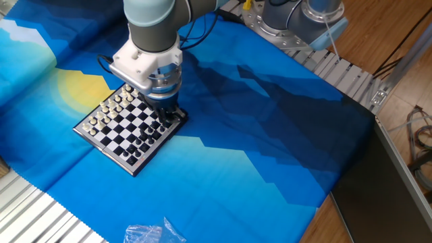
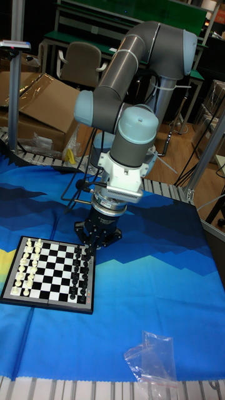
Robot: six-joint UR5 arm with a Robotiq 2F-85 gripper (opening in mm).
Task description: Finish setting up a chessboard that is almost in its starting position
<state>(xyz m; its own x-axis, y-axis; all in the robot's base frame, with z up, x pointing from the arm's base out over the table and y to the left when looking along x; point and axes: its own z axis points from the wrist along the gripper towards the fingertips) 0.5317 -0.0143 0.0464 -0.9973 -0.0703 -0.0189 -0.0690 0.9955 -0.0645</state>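
The chessboard (image 1: 118, 131) lies on the blue cloth at the left, with white pieces (image 1: 108, 111) along its far-left side and black pieces (image 1: 145, 142) along its right side. In the tall fixed view the chessboard (image 2: 47, 275) sits at the lower left. My gripper (image 1: 170, 115) points straight down over the board's far right corner, among the black pieces. Its fingertips (image 2: 89, 251) are close together just above the black rows. The wrist hides the squares beneath it, and whether a piece sits between the fingers does not show.
A crumpled clear plastic bag (image 1: 152, 233) lies near the front edge of the cloth, also visible as the bag (image 2: 153, 359). The arm's own base (image 1: 304, 17) stands at the back right. Ribbed aluminium table edges (image 1: 344, 74) border the cloth. Cardboard boxes (image 2: 37, 100) stand behind the table.
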